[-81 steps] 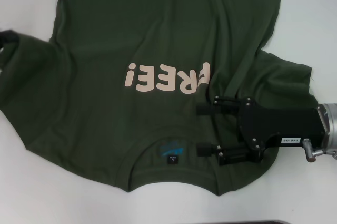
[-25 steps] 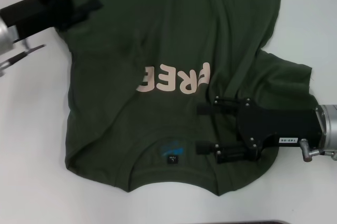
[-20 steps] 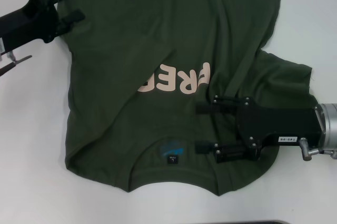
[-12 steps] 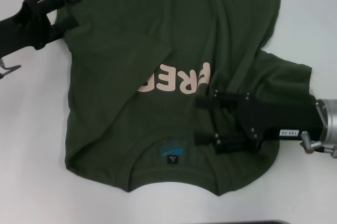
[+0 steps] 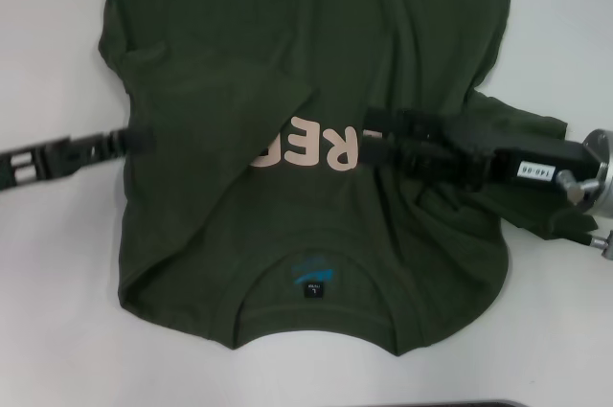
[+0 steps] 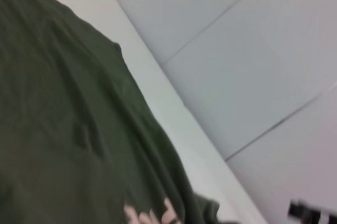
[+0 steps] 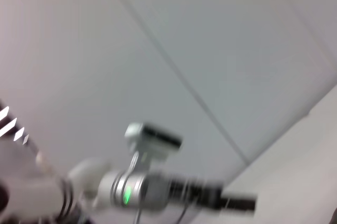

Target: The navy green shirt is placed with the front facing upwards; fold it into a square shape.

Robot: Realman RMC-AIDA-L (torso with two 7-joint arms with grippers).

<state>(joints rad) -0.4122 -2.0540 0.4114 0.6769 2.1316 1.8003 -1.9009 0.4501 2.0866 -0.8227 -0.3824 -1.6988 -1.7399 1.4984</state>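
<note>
The navy green shirt [image 5: 316, 33] lies front up on the white table, collar and black neck label [image 5: 312, 289] towards me. Its left side is folded inward, and that flap covers the end of the cream letters [image 5: 316, 148]. My left gripper [image 5: 144, 139] reaches in from the left, seen edge-on, with its tip at the shirt's folded left edge. My right gripper [image 5: 372, 139] comes in from the right, turned on its side, and hovers over the start of the letters. The left wrist view shows shirt cloth [image 6: 63, 118] and a bit of lettering [image 6: 152, 216].
Bare white table [image 5: 57, 311] surrounds the shirt on the left, right and front. The right sleeve [image 5: 522, 134] is bunched under my right arm. In the right wrist view only a pale wall and my blurred left arm [image 7: 158, 192] show.
The shirt's left side was folded in over the letters. My left arm has since dropped from the upper left to the folded edge. My right gripper moved from beside the collar up to the letters and rolled over.
</note>
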